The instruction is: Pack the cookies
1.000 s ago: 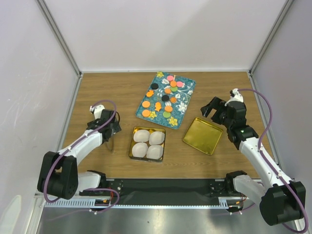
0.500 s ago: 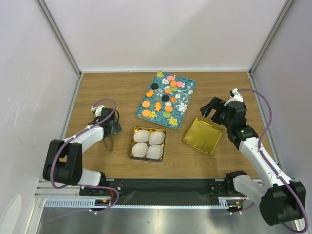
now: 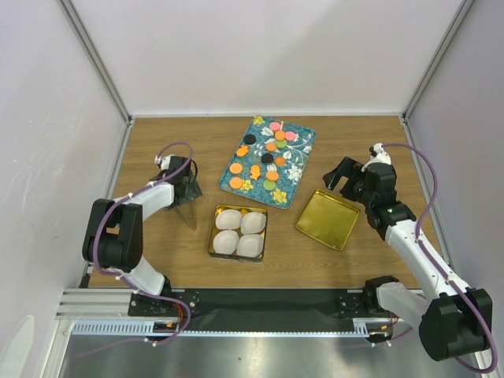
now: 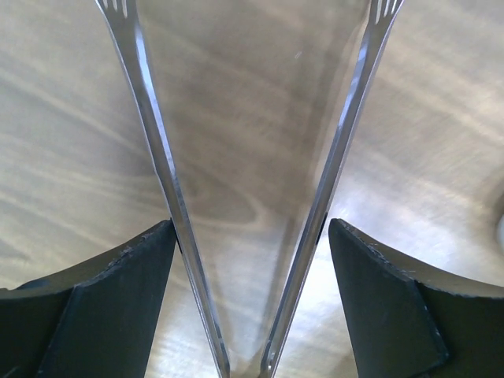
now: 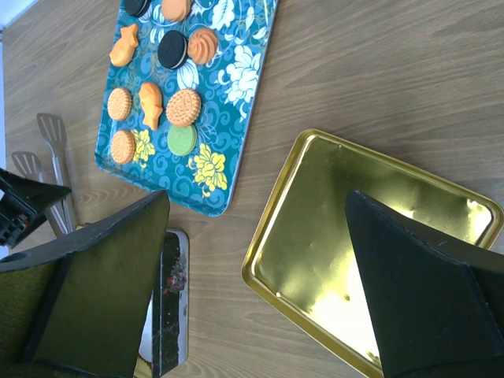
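While the left gripper (image 3: 185, 191) grasps the tongs (image 4: 153, 150), its fingers (image 4: 102, 299) pressing on both metal arms low over the left of the table (image 3: 150, 150), the right gripper (image 3: 345, 179) hangs released, jaws wide, over the far right edge of the gold lid (image 3: 327, 219). The cookies (image 5: 183, 106), orange, green, pink and black, lie scattered on the teal tray (image 3: 299, 161) at far centre. Just near of the tray, left of the lid, the tin (image 3: 213, 236) holds four white cups (image 3: 252, 223).
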Motion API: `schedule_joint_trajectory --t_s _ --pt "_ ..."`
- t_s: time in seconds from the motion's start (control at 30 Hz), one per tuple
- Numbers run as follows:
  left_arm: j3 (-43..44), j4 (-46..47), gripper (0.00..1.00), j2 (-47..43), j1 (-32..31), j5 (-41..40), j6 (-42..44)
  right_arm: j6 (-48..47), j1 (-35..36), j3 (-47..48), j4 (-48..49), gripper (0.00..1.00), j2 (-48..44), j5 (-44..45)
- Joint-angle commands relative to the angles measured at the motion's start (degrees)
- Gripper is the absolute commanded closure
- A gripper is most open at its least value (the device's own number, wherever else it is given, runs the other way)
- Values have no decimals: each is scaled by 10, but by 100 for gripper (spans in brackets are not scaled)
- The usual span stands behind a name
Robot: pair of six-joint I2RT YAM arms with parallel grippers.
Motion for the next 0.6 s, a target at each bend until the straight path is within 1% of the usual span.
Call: schedule_joint_trajectory --t_s 0.0,0.17,0.57 --pt "35 -10 15 15 3 -2 15 -4 -3 4 12 0 1 -6" --pt "23 -6 12 11 3 0 16 -5 -3 5 12 0 2 -6" --pt "14 -4 13 37 3 3 4 -5 -2 6 8 1 8 -14"
